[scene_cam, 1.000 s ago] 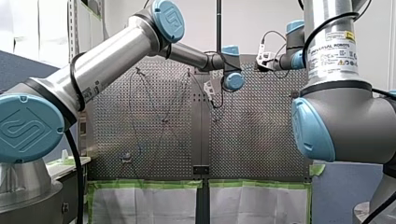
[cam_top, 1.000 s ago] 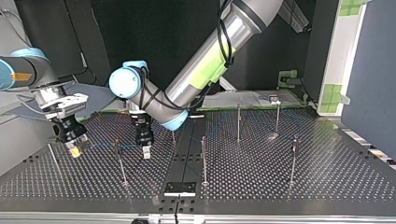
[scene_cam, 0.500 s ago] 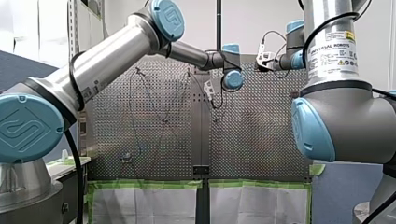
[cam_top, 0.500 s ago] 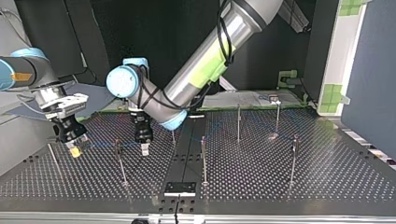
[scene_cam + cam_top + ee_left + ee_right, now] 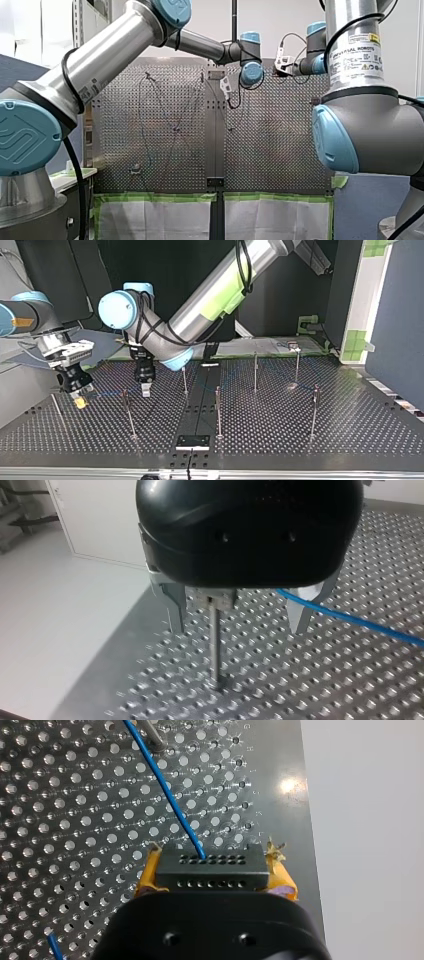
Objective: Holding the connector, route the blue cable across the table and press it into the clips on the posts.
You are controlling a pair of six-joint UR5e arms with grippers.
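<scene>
Firmly, my right hand [image 5: 210, 868] clamps the boxy, holed black connector [image 5: 209, 879] trailing thin blue cable [image 5: 165, 790]; my left hand [image 5: 239, 616] stands open near a slim steel post [image 5: 215, 647].

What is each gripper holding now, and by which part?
My right gripper holds the connector by its two ends. My left gripper is open, holding nothing.

My left tool [image 5: 145, 390] near a post [image 5: 129, 415]

Blue cable [image 5: 350, 621] in left wrist view
</scene>
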